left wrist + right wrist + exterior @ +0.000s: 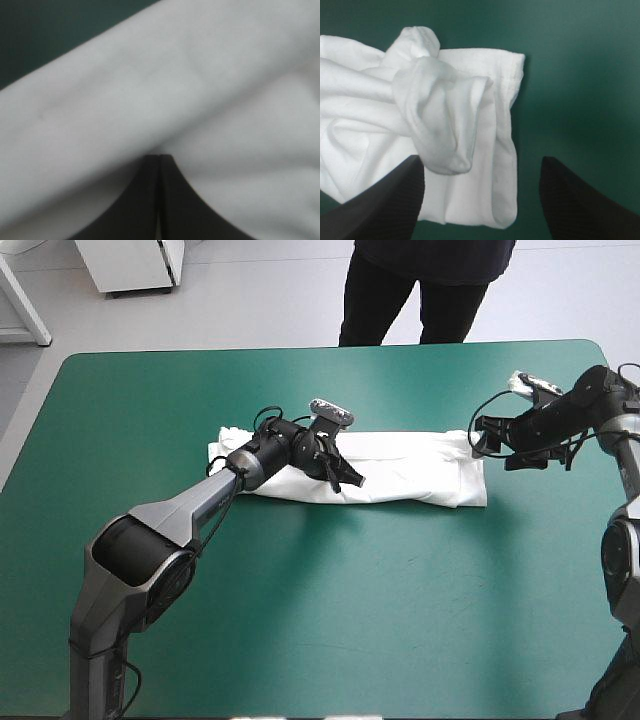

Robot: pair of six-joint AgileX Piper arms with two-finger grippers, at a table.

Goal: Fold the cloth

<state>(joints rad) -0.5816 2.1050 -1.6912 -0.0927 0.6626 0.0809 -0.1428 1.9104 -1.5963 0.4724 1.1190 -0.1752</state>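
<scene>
The white T-shirt (410, 475) lies folded into a long band across the middle of the table. My left gripper (350, 478) rests low on the band's left half, shut and empty. In the left wrist view its black fingers meet in a point against white cloth (150, 85), and a raised fold runs ahead of them. My right gripper (478, 435) hovers at the band's right end and is open. In the right wrist view its fingers (385, 200) stand wide apart, with the bunched end of the T-shirt (370, 100) lying between and ahead of them.
The teal-green cover (350, 610) spreads around the shirt on every side, widest toward the near edge. The table's far edge (330, 348) runs a little beyond the band. The right arm comes in over the right side.
</scene>
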